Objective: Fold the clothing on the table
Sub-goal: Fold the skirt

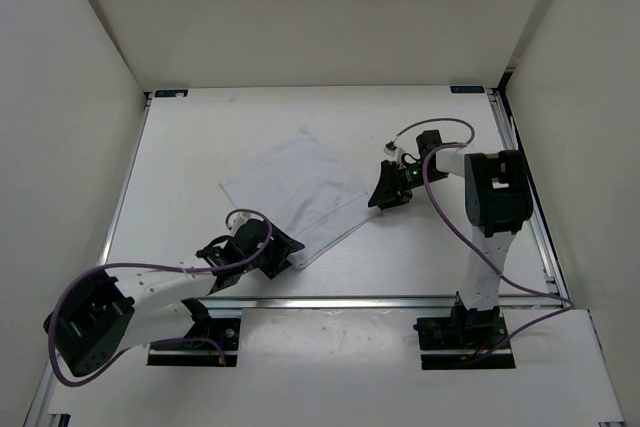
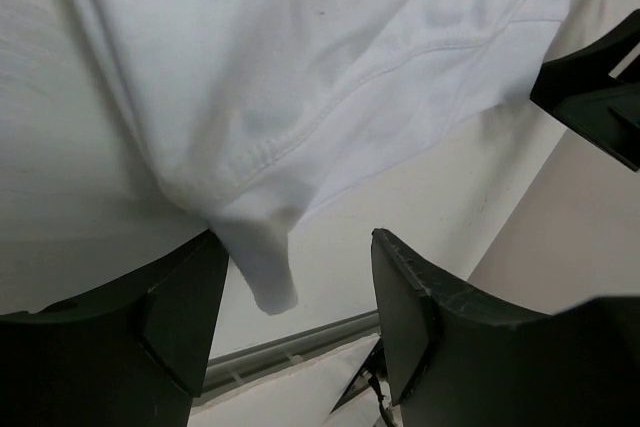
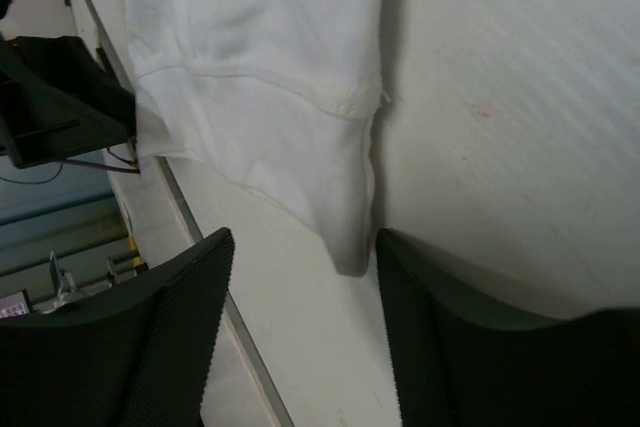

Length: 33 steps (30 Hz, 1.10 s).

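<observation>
White walls (image 1: 330,7) are boxing in the off-white desk (image 1: 200,137) that I am watching from overhead, and metal rails (image 1: 525,187) are running along its edges. The clothing (image 1: 293,195), a plain white piece of fabric, is lying flat near the middle of the desk. It is turned like a diamond, with one corner pointing to the far side and one toward the near rail.

The left arm (image 1: 150,292) is reaching in from the near left. Through its wrist camera I am seeing the left end effector (image 2: 297,239) sitting at the near corner of the clothing. Its fingers (image 2: 160,337) are standing apart. A small hemmed tip of the fabric is poking into the gap, just beside the left-hand finger. Bare desk is showing between that tip and the other finger, but the jaws are closing on the fabric.

The right arm (image 1: 495,192) is bending in from the right side, and the right end effector (image 3: 305,237) is sitting at the right-hand corner of the clothing. I am seeing its fingers (image 3: 480,347) standing apart as well. A narrow tip of the fabric is lying in the gap close to the right-hand finger, though I cannot tell whether it is touching. Beyond both sets of fingers the fabric is spreading away flat on the desk.
</observation>
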Tool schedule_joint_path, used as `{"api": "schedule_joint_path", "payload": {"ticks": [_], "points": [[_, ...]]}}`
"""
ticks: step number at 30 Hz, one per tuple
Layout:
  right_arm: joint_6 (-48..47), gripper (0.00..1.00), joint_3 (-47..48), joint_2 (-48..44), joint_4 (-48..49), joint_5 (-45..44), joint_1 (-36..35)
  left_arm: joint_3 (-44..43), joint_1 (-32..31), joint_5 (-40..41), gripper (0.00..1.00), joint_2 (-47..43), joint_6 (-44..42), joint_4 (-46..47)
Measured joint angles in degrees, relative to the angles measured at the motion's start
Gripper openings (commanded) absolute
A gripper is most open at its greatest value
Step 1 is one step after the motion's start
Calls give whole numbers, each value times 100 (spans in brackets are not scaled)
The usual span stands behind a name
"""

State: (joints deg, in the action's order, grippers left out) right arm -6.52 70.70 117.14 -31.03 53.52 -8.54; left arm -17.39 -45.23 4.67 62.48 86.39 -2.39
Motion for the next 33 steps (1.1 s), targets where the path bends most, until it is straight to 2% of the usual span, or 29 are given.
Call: {"api": "schedule_joint_path", "payload": {"ticks": [1,3,4,5,7,8,11,13,14,19,25,33], "points": [[-13,60,48,48,-17,-15,-20,-37,-4,4,68,24,-7,11],[-17,49,140,142,-26,-57,-28,-79,-15,9,66,70,-13,63],[-24,43,164,173,-20,-83,-35,-85,-22,9,60,92,-13,87],[-26,41,173,199,-4,-151,-37,-87,-35,11,57,114,-2,96],[-17,35,175,234,-2,-179,-37,-90,-70,13,45,162,0,140],[-15,33,175,234,-2,-223,-37,-90,-90,11,43,184,-9,162],[-42,23,175,236,0,-330,-37,-101,-157,4,30,234,-9,221],[-55,8,175,236,0,-409,-37,-116,-192,-15,8,269,2,273],[-68,1,175,236,9,-457,-37,-118,-214,-22,0,271,9,297],[-136,0,188,236,-57,-527,-39,-122,-247,-111,0,81,-70,221],[-498,0,133,-46,-490,-734,-39,-245,114,-479,0,-767,-245,-568],[-1239,0,-745,-1764,-1370,-1180,-334,-452,522,-1624,0,-1620,-490,-1838]]}}
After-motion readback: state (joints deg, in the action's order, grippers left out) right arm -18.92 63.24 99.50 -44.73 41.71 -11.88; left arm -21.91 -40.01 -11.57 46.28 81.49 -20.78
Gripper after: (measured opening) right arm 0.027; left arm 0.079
